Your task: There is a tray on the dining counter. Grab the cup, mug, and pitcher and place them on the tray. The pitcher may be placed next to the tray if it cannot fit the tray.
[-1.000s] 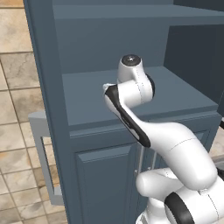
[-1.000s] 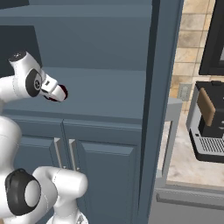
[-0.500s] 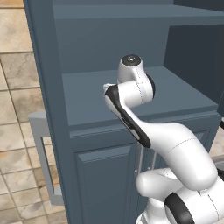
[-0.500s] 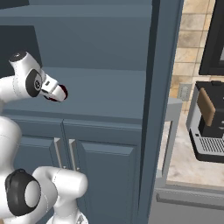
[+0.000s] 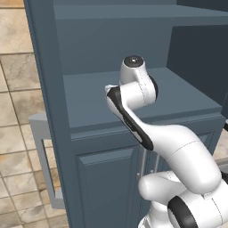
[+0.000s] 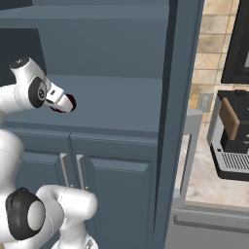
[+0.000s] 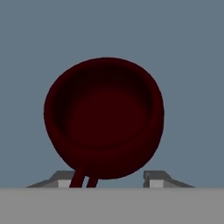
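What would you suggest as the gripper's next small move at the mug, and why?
Probably finish closing on the mug. In the hand view it sits on the cabinet shelf between the gripper's two fingertips, its loop handle pointing toward the bottom of the picture, and a gap shows beside one tip. Then lift it straight up.

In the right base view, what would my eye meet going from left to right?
White robot arm → dark maroon mug → blue-grey cabinet's upright side panel → coffee machine on the counter.
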### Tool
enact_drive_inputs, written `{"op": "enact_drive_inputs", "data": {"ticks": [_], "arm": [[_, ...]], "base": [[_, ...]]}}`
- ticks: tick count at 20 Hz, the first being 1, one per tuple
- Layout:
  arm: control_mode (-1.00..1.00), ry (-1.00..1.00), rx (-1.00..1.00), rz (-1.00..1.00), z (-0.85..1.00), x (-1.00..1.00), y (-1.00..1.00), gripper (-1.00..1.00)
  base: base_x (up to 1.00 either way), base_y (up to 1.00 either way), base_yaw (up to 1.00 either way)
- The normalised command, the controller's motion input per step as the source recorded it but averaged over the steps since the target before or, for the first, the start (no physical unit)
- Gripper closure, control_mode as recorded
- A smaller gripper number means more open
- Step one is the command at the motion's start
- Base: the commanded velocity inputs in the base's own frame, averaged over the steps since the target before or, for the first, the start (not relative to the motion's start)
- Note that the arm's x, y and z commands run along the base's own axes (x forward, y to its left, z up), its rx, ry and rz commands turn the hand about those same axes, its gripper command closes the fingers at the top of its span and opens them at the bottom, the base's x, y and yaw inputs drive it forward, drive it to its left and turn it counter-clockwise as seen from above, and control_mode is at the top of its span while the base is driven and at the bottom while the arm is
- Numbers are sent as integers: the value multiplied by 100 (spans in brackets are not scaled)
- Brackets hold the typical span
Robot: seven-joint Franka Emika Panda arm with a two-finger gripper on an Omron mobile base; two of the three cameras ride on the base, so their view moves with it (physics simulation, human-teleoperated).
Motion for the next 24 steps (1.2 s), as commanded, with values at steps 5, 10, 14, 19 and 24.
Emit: {"op": "enact_drive_inputs", "data": {"ticks": [5,10,14,19,24], "arm": [[-100,0,0,0,0,0,0,100],[-100,0,0,0,0,0,0,100],[-100,0,0,0,0,0,0,100],[-100,0,0,0,0,0,0,100],[-100,0,0,0,0,0,0,100]], "base": [[0,0,0],[0,0,0],[0,0,0],[0,0,0],[0,0,0]]}}
